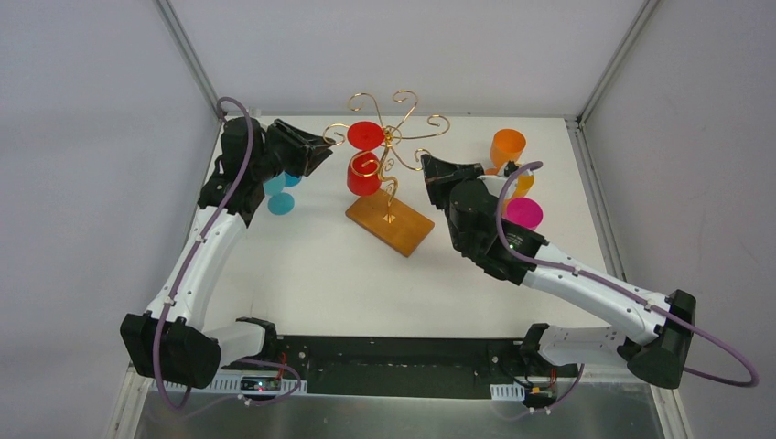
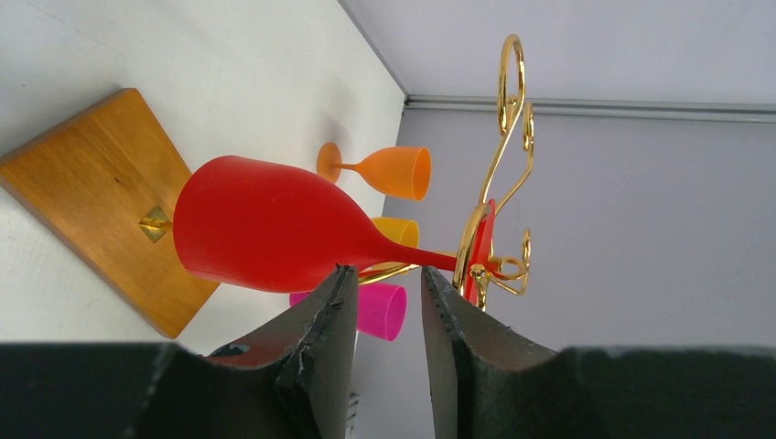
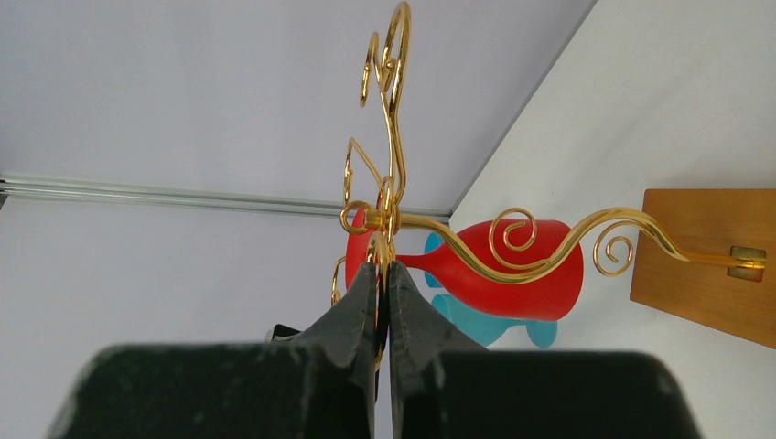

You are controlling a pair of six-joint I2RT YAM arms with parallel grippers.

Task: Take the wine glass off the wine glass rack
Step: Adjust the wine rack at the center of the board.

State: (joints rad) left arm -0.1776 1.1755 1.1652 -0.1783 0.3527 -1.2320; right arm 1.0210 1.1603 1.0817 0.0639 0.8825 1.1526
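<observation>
One red wine glass hangs upside down on the wine glass rack at mid-table, its foot caught in a gold scroll and its bowl above the wooden base. The left gripper hovers just left of it, jaws parted, touching nothing. The right gripper, clenched, has its tips at one of the rack's outer wire scrolls; I cannot tell whether it pinches the wire.

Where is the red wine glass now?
In the top view, the red wine glass hangs upside down on the gold rack at centre rear, between the left gripper and right gripper.
</observation>
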